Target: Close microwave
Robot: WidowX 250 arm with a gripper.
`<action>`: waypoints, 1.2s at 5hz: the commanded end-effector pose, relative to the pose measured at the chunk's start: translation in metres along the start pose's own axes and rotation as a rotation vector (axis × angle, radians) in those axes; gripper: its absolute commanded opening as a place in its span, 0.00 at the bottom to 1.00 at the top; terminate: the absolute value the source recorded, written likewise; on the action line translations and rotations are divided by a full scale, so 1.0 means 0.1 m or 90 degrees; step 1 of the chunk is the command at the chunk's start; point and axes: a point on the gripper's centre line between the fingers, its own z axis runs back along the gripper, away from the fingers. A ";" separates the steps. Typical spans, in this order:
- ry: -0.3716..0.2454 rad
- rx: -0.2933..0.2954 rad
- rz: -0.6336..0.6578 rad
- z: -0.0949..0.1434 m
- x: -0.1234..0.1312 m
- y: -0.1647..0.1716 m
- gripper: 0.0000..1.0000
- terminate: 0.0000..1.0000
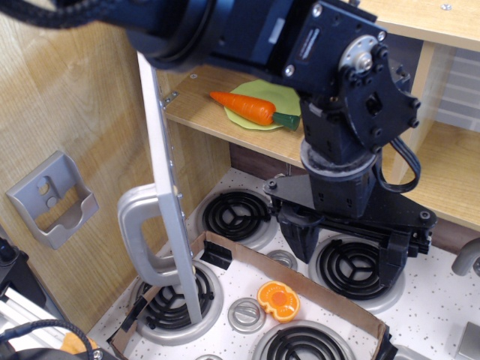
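Microwave door (166, 195) stands wide open, edge-on; closing not yet done. Gripper (346, 259) hangs beside it; fingers are wide open.

Orange carrot (244, 107) (green-tipped) on lime plate (247, 120); grey microwave (169, 202) door.

The black arm (247, 30) enters from 11 o'clock and bends down at a jointed wrist (360, 90). Below it, the hand (352, 251) points toward 6 o'clock, its fingers (300, 236) spread apart with nothing between them.
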 end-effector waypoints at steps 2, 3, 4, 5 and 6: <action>-0.011 0.038 -0.002 0.27 0.11 0.03 1.00 0.00; -0.024 0.047 0.006 0.58 0.19 0.07 1.00 0.00; -0.022 0.116 -0.019 0.95 0.24 0.14 1.00 0.00; -0.034 0.142 -0.002 1.26 0.16 0.34 1.00 0.00; -0.013 0.175 -0.014 1.59 0.14 0.43 1.00 0.00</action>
